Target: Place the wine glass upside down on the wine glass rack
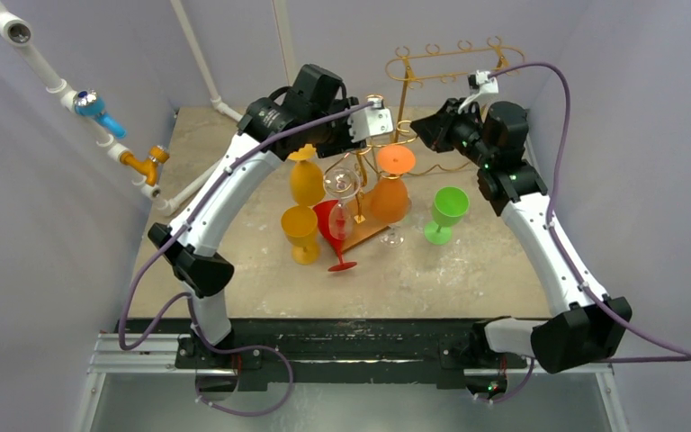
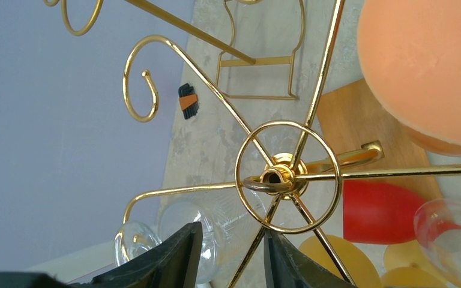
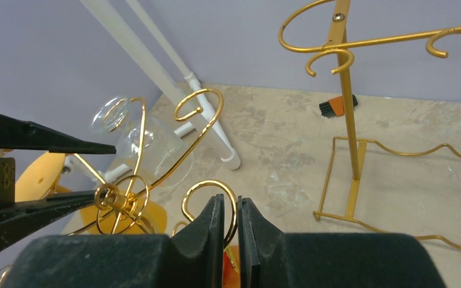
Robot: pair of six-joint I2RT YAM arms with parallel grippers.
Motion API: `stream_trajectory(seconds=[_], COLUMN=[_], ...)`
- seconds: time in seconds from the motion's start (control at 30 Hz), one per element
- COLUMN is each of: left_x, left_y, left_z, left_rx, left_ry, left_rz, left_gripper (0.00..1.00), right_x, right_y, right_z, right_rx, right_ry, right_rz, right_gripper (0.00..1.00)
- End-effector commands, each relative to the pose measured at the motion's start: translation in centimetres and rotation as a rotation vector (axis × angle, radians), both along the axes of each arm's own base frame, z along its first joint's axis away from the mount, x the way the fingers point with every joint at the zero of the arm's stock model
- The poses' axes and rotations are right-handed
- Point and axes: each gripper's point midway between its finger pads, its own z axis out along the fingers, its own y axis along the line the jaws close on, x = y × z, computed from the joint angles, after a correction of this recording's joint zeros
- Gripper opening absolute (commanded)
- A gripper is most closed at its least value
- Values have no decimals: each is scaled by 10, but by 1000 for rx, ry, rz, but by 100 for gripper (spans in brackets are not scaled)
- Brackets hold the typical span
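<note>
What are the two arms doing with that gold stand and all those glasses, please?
The two arms are turning the round gold rack, where a clear wine glass hangs upside down. The glass sits tilted on one curled arm of the rack, with its foot uppermost. The left fingers stand apart right beside its bowl; whether they touch it is unclear. The right fingers are closed on another curl of the rack, apparently turning it. An orange glass hangs there too.
</note>
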Motion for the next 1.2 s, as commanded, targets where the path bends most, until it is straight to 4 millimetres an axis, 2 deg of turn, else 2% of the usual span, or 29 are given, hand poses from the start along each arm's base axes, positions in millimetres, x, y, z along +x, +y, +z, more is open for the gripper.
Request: stream_trajectory(seconds=[0.0,0.1,0.4,0.7,1.0,1.17], left_x=[35,40,51,57,59,58], left_y=[87,82,70,56,41,34], left_z=[27,28,22,30,31,31], left_rx=[175,160,143,106,86,82], left_ry=[-206,-218,-218,-252,-268,-272], left_rz=[508,508,491,465,428,411], left_gripper=[44,43,41,41,41,41], right_x=[-35,-42,-61,-79,-97,-106], right_y=[17,15,11,16,32,41], right_z=[-20,-26,-27,-34,-32,-39], right_rx=[7,4,14,64,72,63], right_ry=[85,94,93,129,139,156], right_rz=[119,116,122,158,202,225], right_gripper=[0,0,0,0,0,0])
